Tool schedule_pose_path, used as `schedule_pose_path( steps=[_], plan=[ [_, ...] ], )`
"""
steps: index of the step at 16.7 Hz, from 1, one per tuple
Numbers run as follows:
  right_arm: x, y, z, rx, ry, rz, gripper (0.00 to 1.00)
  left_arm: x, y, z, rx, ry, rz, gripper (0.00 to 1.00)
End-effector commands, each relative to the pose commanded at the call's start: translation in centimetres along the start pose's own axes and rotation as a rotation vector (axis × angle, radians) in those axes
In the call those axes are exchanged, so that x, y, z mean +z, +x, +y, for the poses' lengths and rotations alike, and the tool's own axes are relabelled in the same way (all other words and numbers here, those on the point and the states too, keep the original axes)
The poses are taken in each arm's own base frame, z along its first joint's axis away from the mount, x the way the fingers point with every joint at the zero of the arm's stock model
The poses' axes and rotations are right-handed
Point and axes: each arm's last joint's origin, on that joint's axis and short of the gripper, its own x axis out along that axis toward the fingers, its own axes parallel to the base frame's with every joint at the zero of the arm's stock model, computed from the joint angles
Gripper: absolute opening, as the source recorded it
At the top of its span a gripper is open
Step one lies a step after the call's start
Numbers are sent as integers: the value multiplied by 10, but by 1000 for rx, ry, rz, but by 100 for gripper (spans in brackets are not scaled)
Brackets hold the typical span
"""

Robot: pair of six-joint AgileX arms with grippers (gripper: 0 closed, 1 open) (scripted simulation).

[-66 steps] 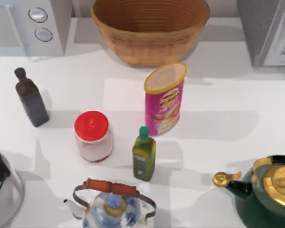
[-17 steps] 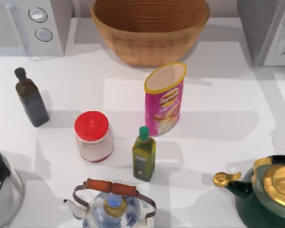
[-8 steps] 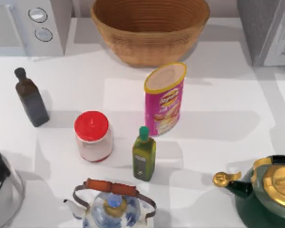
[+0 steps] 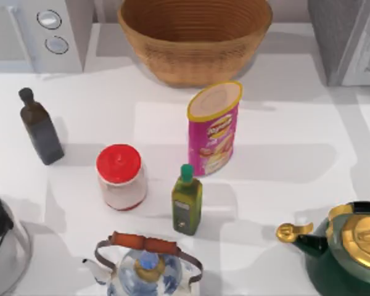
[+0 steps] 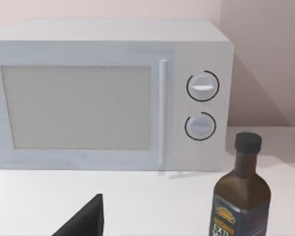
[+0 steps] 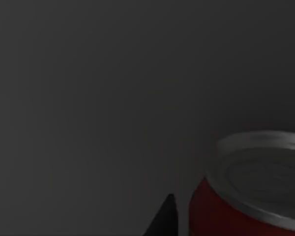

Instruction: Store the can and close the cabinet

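Barely anything shifted on the table since four seconds back: just a paler patch showing at the right edge below the cabinet; chip tube, jars and kettles exactly where they stood.

Over to the right wrist view: dim grey all round, and close up, the can, red-sided with a silvery lid, standing upright. Looks to be tucked inside the cabinet already, though hard to be sure in that gloom.

Handling, as a judgement: light, stiff metal, smooth and a bit slippery on the painted wall, thin enough to dent under a hard squeeze. Best taken across the middle of the body, below the rim, with modest pressure.

Right gripper just beside the can, its dark tip near the red wall; touching or apart, can't say. Clamped, loose or spread wide: cannot tell.

Left gripper parked at the table's left edge, facing the microwave and a dark bottle; grip state likewise impossible to call.
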Motion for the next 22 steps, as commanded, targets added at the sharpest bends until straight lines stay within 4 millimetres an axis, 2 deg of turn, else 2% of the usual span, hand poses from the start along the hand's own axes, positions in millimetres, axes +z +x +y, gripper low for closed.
schedule_pose_path(
  steps=[3,4,15,20,22],
  plan=[
    [0,0,0,0,0,0,98,0,0,0,0,0,0,100],
    [0,0,0,0,0,0,100,0,0,0,0,0,0,100],
    [0,-2,1,5,-3,8,100,0,0,0,0,0,0,100],
    [-2,-26,0,32,-19,53,100,0,0,0,0,0,0,100],
    [-7,-45,-1,47,-24,81,100,0,0,0,0,0,0,100]
  ],
)
